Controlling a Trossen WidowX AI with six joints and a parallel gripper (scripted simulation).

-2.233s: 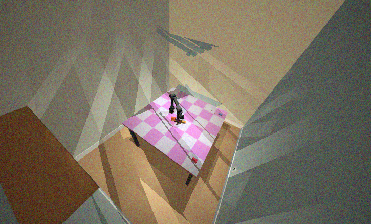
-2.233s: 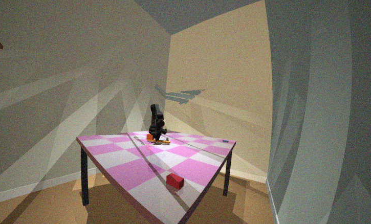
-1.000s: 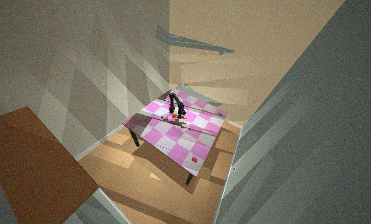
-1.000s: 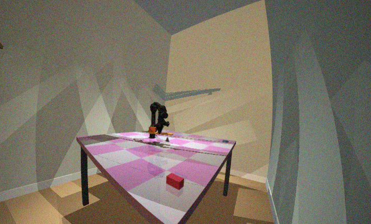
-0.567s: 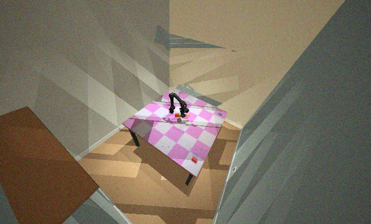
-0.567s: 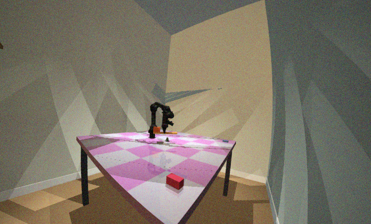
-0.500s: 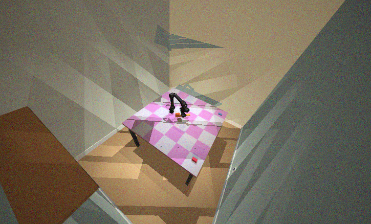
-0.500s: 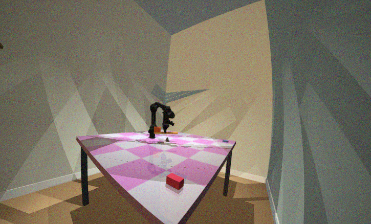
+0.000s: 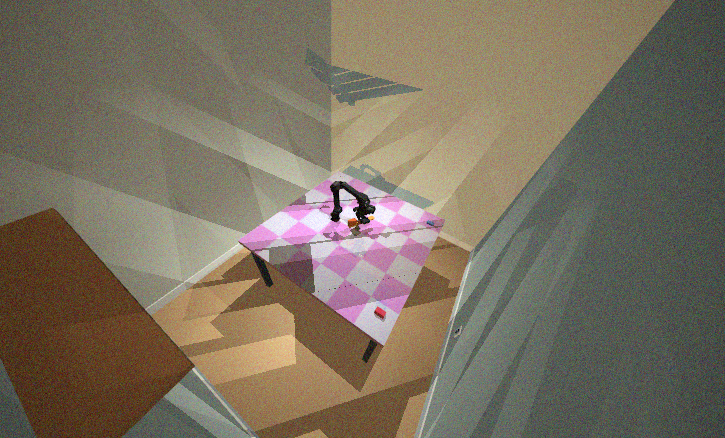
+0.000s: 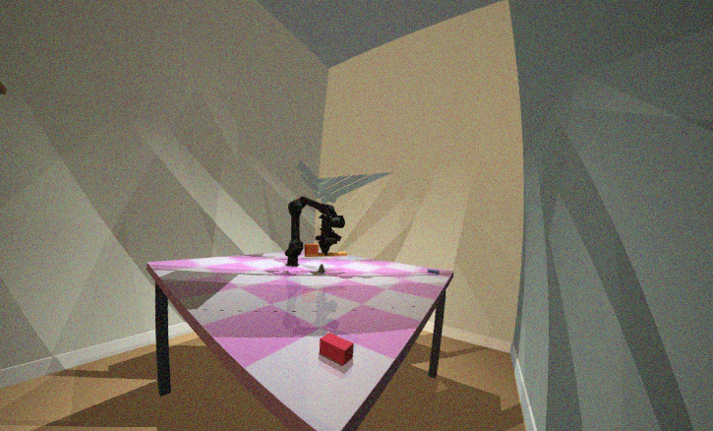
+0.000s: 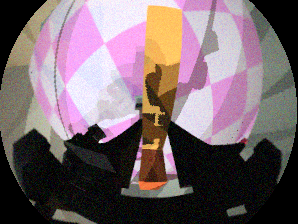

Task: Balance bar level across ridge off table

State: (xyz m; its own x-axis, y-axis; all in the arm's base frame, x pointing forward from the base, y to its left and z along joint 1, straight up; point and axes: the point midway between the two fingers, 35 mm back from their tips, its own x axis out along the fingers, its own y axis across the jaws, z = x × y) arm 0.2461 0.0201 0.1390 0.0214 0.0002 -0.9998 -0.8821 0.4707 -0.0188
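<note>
The yellow-orange bar hangs above the table, looking about level in the exterior view. An orange block is at its one end. My gripper points down and is shut on the bar between its ends. The small dark ridge stands on the table, lower than the bar, with a visible gap in the exterior view. In the wrist view a small grey edge just left of the bar looks like the ridge, mostly hidden.
A red block lies near the table's front corner, far from the arm. A small blue object lies near the right corner. The pink and white checkered table carries shadows and reflections.
</note>
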